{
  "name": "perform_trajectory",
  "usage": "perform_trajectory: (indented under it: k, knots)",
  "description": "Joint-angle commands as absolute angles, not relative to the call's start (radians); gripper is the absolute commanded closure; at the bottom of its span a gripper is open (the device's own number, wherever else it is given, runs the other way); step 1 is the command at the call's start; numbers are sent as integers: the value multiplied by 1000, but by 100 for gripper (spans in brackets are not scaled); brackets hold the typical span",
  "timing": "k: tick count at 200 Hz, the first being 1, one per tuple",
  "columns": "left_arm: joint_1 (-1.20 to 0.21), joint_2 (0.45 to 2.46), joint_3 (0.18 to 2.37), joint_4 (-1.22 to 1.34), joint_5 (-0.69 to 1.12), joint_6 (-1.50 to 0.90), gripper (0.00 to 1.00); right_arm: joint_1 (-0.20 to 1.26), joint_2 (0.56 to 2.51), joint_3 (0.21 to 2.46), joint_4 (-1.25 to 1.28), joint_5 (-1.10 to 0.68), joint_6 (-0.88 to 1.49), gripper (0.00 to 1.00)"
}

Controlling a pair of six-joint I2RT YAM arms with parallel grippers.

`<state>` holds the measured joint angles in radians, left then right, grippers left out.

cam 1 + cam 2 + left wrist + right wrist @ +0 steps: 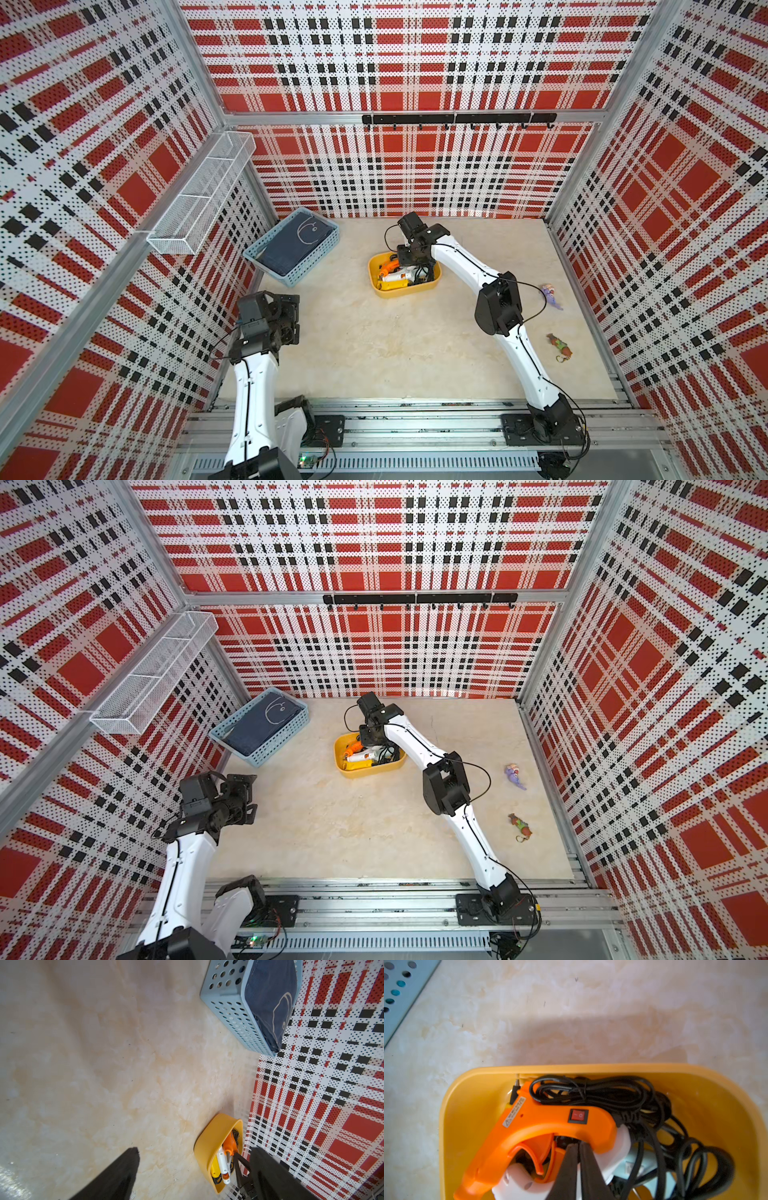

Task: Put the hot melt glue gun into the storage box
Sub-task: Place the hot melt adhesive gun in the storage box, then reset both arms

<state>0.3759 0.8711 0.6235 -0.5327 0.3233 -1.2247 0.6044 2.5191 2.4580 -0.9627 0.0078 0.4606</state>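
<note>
Glue gun [542, 1124] is lying in the yellow box [571, 1068], nozzle up against the wall, beside a tangled cord [612, 1093]. The right gripper [578, 1147] is at its handle with narrow jaws, and I can't tell if it's pinching anything. Pulling out could snag the cord and drag the gun over the low rim. Bare table all round — left gripper [291, 318] gaping wide, well clear.

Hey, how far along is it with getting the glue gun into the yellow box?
Done: the orange glue gun lies inside the storage box, atop a white gun. In hand: the right end effector sits at its handle, fingers nearly together. Remaining: let go, withdraw.
</note>
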Motion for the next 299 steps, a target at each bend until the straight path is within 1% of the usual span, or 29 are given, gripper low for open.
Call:
perform_trajectory:
  k: [1, 5, 22, 28, 54, 72, 88, 95, 104, 111, 124, 134, 136, 141, 148, 157, 168, 182, 207, 228, 235, 242, 246, 252, 257, 275, 286, 299]
  knots:
    - [372, 867, 659, -534, 307, -1210, 10, 598, 2480, 2447, -933, -14, 429, 78]
    - [373, 865, 660, -533, 306, -1210, 10, 599, 2460, 2425, -915, -29, 427, 75]
    - [370, 862, 661, -532, 308, -1211, 9, 605, 2352, 2294, -844, -102, 405, 58]
    - [370, 859, 662, -533, 308, -1211, 10, 608, 2321, 2268, -834, -123, 394, 54]
    - [364, 863, 684, -533, 291, -1189, 9, 616, 2174, 2163, -807, -170, 351, 45]
    - [345, 883, 733, -534, 220, -1113, 9, 614, 2017, 2010, -708, -101, 319, 41]
    - [282, 913, 795, -532, 52, -999, 8, 598, 1850, 1783, -530, 6, 267, 36]
    - [225, 928, 820, -528, -77, -936, 8, 579, 1769, 1658, -428, 58, 245, 34]
    - [114, 954, 824, -481, -268, -849, 8, 543, 1674, 1492, -290, 123, 226, 30]
    - [23, 975, 813, -408, -397, -768, 7, 503, 1613, 1340, -191, 164, 211, 27]
    - [-87, 1014, 766, -253, -570, -609, 5, 409, 1505, 1128, -42, 247, 203, 23]
    - [-143, 1032, 696, -89, -627, -474, 2, 340, 1433, 983, 51, 295, 200, 19]
    - [-152, 1033, 678, -53, -641, -446, 2, 327, 1418, 954, 69, 319, 197, 16]
    - [-172, 1031, 629, 29, -670, -388, 0, 293, 1383, 884, 120, 351, 189, 14]
    - [-191, 1026, 555, 166, -700, -303, 1, 255, 1339, 788, 199, 396, 174, 10]
    - [-204, 1013, 434, 360, -710, -208, 1, 216, 1288, 678, 283, 433, 161, 6]
    - [-200, 998, 304, 581, -702, -118, 1, 181, 1255, 588, 324, 439, 149, 6]
    - [-172, 1001, 188, 767, -677, -100, 1, 149, 1245, 496, 398, 436, 159, 5]
    - [-62, 1051, 110, 862, -576, -171, 1, 127, 1294, 388, 579, 463, 168, 4]
    - [61, 1109, 101, 957, -463, -228, 1, 101, 1397, 384, 753, 445, 142, 3]
    - [81, 1136, 105, 990, -461, -231, 1, 93, 1447, 406, 800, 426, 127, 3]
    - [88, 1163, 117, 1006, -482, -231, 1, 88, 1505, 444, 814, 412, 102, 2]
    - [92, 1178, 126, 1008, -490, -234, 1, 77, 1540, 473, 778, 395, 112, 0]
    - [96, 1199, 134, 1024, -494, -235, 1, 72, 1567, 508, 747, 393, 105, 0]
    - [96, 1217, 138, 1044, -492, -236, 1, 75, 1563, 515, 707, 389, 111, 0]
    - [69, 1282, 175, 1084, -458, -193, 1, 58, 1525, 437, 819, 330, 117, 0]
    - [53, 1326, 209, 1080, -434, -187, 1, 43, 1522, 432, 824, 301, 123, 0]
    - [8, 1396, 224, 1163, -421, -152, 1, 43, 1520, 424, 838, 284, 115, 0]
